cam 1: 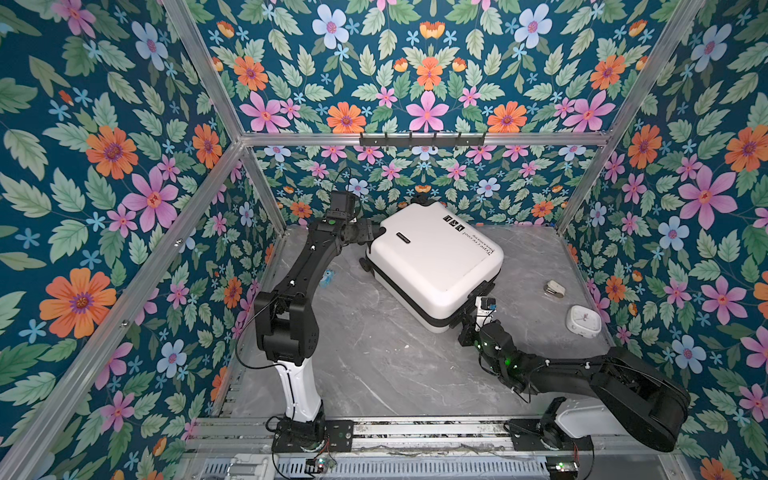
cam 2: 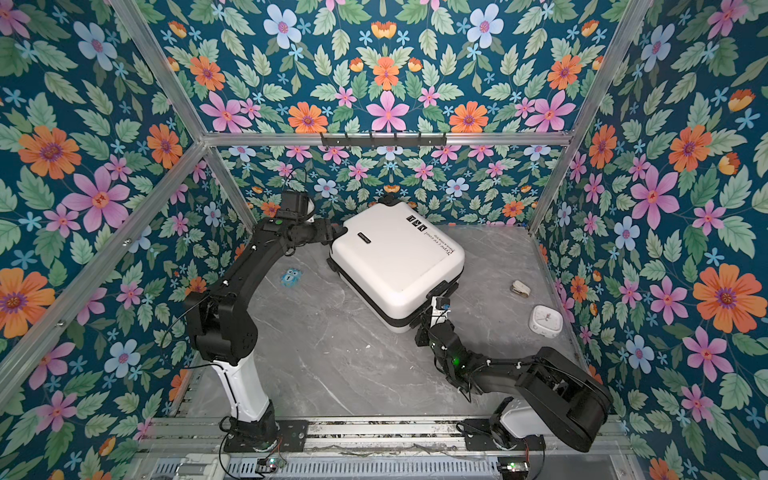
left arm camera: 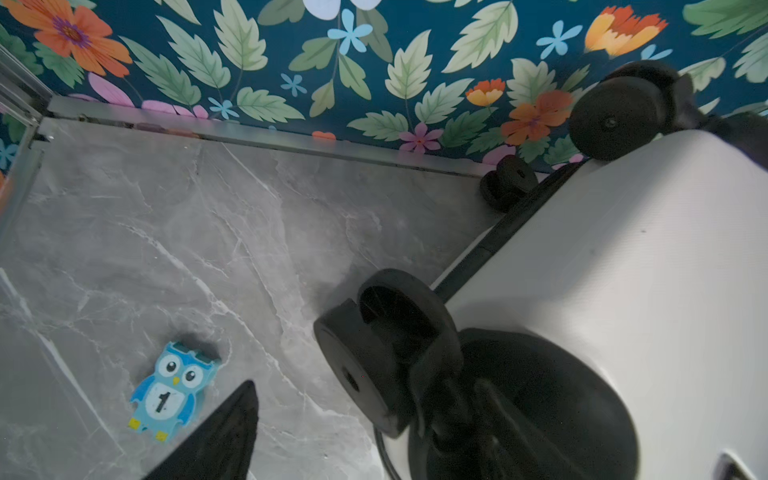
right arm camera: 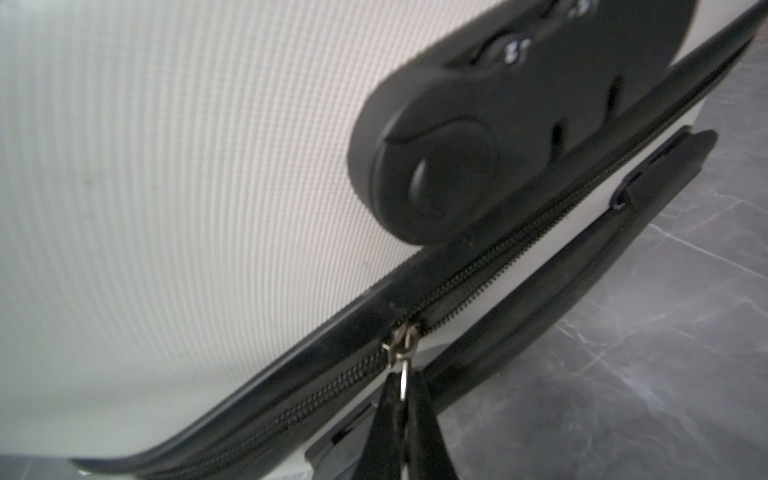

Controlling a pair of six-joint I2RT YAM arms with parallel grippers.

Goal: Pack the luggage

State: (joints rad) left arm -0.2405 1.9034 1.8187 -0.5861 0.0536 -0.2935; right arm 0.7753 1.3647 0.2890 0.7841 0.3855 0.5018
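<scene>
Case [cam 1: 434,257] flat on counter [cam 1: 374,365]. L jaws wide apart beside wheel [left arm camera: 357,361], holding nothing. R jaws pinched on zip pull [right arm camera: 402,374].

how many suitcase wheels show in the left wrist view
3: near wheel, largest in view; low wheel by the wall; high wheel above it. A fourth may be hidden.
</scene>
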